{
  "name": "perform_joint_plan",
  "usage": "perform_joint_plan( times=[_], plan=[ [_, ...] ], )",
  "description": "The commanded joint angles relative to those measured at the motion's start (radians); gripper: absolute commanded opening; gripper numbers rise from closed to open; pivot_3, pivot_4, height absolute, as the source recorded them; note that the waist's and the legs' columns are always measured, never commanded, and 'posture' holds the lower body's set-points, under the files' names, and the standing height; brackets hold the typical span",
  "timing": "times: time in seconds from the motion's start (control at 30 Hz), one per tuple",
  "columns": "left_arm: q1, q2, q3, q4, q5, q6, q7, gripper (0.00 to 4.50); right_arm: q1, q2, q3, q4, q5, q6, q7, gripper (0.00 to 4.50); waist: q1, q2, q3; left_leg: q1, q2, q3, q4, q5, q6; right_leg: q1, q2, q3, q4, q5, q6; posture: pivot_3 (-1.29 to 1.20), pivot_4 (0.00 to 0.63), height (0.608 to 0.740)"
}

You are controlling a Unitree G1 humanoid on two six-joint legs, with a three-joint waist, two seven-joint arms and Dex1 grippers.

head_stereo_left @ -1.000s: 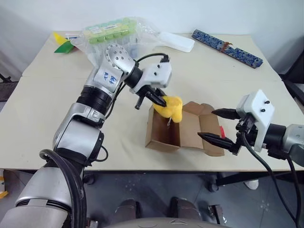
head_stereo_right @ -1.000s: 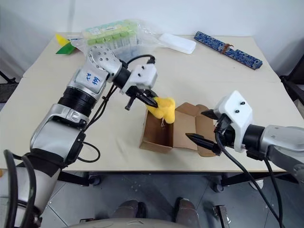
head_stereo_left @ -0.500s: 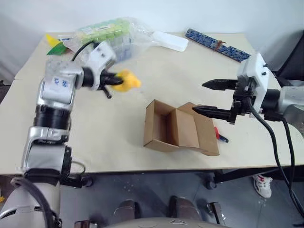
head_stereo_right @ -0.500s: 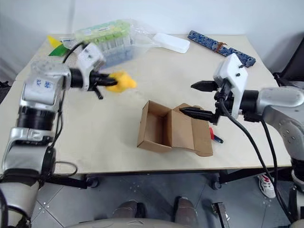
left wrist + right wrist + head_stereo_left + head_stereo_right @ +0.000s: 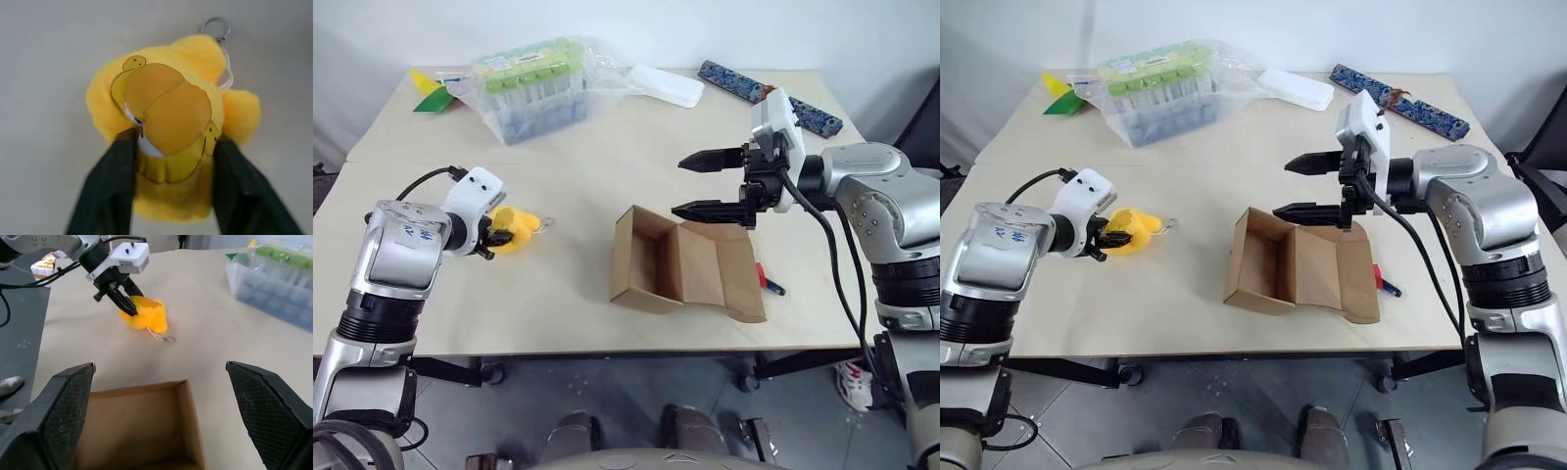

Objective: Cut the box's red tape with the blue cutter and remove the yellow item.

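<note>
The yellow item [image 5: 512,229] lies on the bench [image 5: 578,157] near the left edge, well apart from the box [image 5: 685,269]. It is a soft yellow toy with a thin loop and a little ring on the side that faces the box. The left gripper [image 5: 490,238] is down at the toy, and its two black fingers [image 5: 107,191] sit on each side of it. In the left wrist view the jaws touch the toy's sides, but I cannot tell if they squeeze it or just rest there. The box sits open near the middle of the front edge, with its flaps spread out flat toward the right. Its inside looks bare. The blue cutter [image 5: 768,284] lies on the bench just beside the box's right flap, and something red shows at one end of it. The right gripper [image 5: 705,183] hangs in the air above the back of the box, with its jaws wide apart and nothing between them. A clear bag of green-capped tubes [image 5: 533,83] sits near the back left corner.
</note>
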Motion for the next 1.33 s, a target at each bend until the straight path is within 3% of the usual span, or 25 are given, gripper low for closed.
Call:
perform_joint_plan(
  times=[0.03, 0.17, 0.3, 0.43, 0.6, 0.67, 0.8, 1.03, 1.33],
  plan=[
    [0.010, 0.042, 0.056, -0.071, -0.033, 0.061, 0.022, 3.19, -0.027, -0.005, -0.016, -0.008, -0.022, -0.021, 0.034, 4.50, 0.000, 0.000, 0.000, 0.000, 0.000, 0.000, 0.000, 0.000, 0.000, 0.000, 0.000, 0.000, 0.000, 0.000, 0.000, 0.00, 0.150, 0.740],
    [0.010, 0.073, 0.090, -0.146, -0.072, 0.066, 0.029, 4.49, -0.024, -0.019, -0.030, -0.006, -0.038, -0.019, 0.058, 4.50, 0.002, 0.000, 0.000, 0.000, 0.000, 0.000, 0.000, 0.000, 0.000, 0.000, 0.000, 0.000, 0.000, 0.000, 0.000, 0.00, 0.150, 0.740],
    [0.034, 0.053, 0.241, -0.241, -0.183, 0.059, -0.004, 4.49, -0.029, -0.041, -0.054, 0.014, -0.050, -0.022, 0.076, 4.50, 0.002, 0.000, 0.000, 0.000, 0.001, 0.000, 0.000, 0.000, -0.001, 0.000, 0.000, 0.000, 0.000, 0.000, 0.000, 0.00, 0.150, 0.740],
    [0.133, 0.049, 0.367, -0.321, -0.265, -0.106, -0.039, 4.49, -0.042, -0.052, -0.076, 0.048, -0.056, -0.035, 0.085, 4.50, 0.000, 0.000, 0.000, 0.001, 0.001, 0.000, 0.000, -0.001, -0.001, 0.000, 0.000, 0.001, 0.000, 0.000, 0.000, 0.00, 0.150, 0.740],
    [0.252, -0.028, 0.526, -0.395, -0.408, -0.272, -0.082, 4.49, -0.057, -0.057, -0.095, 0.090, -0.082, -0.057, 0.079, 4.50, -0.001, 0.000, 0.000, 0.001, 0.001, 0.000, 0.000, -0.001, -0.002, -0.001, 0.000, 0.001, 0.000, 0.000, -0.001, 0.00, 0.150, 0.740],
    [0.276, -0.069, 0.570, -0.439, -0.507, -0.223, -0.088, 4.49, -0.060, -0.062, -0.102, 0.104, -0.094, -0.065, 0.075, 4.50, -0.001, 0.000, 0.000, 0.001, 0.002, 0.000, 0.000, -0.001, -0.002, -0.001, 0.000, 0.002, 0.000, 0.000, -0.001, 0.00, 0.150, 0.740],
    [0.380, -0.072, 0.563, -0.507, -0.635, -0.298, -0.191, 4.49, -0.017, -0.078, -0.126, 0.076, -0.093, -0.051, 0.058, 4.50, 0.003, 0.000, 0.000, 0.001, 0.002, 0.000, 0.000, -0.001, -0.002, 0.000, 0.000, 0.002, 0.000, 0.000, -0.001, 0.00, 0.150, 0.740],
    [0.652, 0.007, 0.599, -0.433, -0.664, -0.468, -0.349, 4.49, 0.188, -0.165, -0.205, -0.018, -0.118, -0.054, 0.003, 4.50, 0.003, 0.001, 0.000, 0.001, 0.002, 0.000, 0.000, -0.001, -0.002, 0.000, 0.000, 0.002, -0.001, -0.001, -0.001, 0.00, 0.150, 0.740],
    [0.681, -0.032, 0.611, -0.212, -0.652, -0.726, -0.363, 4.49, 0.512, -0.201, -0.437, -0.011, -0.110, -0.146, -0.079, 4.50, 0.004, 0.002, 0.000, 0.003, 0.002, 0.000, -0.001, -0.001, -0.002, 0.001, 0.000, 0.002, -0.003, -0.001, -0.002, 0.00, 0.150, 0.740]
  ],
)
